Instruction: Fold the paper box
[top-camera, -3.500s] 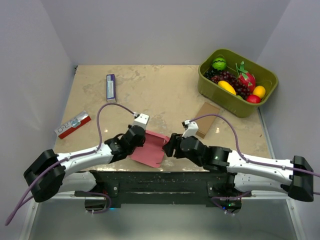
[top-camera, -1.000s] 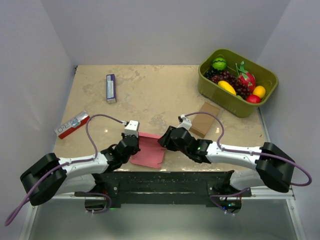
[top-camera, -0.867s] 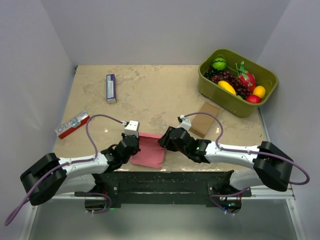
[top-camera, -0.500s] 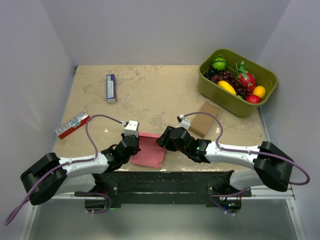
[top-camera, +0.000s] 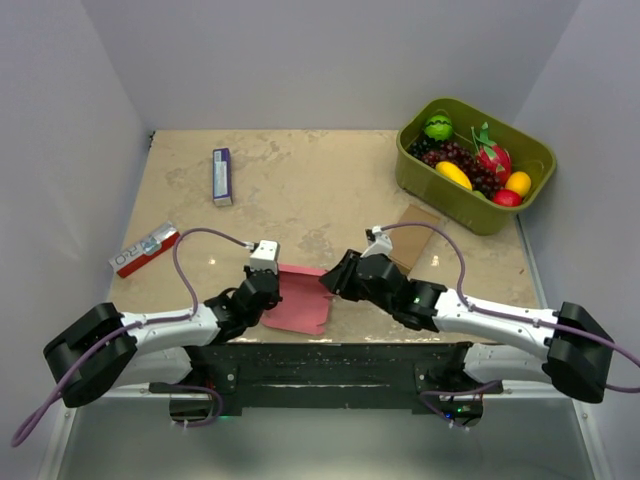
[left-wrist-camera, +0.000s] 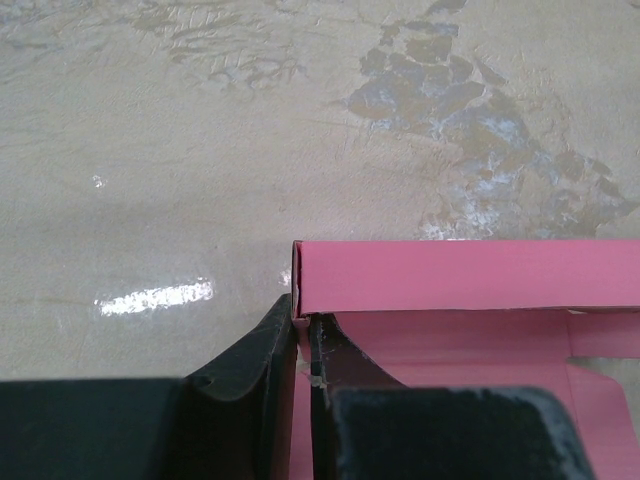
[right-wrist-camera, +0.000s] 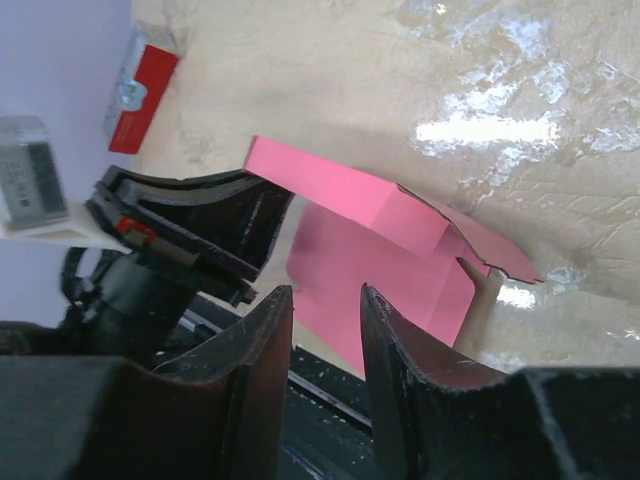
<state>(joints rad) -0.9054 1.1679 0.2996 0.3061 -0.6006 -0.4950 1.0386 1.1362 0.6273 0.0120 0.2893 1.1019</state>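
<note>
Pink paper box (top-camera: 300, 300), seemingly plain.

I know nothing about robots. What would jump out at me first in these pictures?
The bright pink paper box draws the eye: it lies half folded at the near middle of the table, one flap raised, and both arms meet over it. The left gripper pinches its left edge, while the right gripper hovers open at its right side. After that comes the green bin of colourful fruit in the far right corner.
</note>
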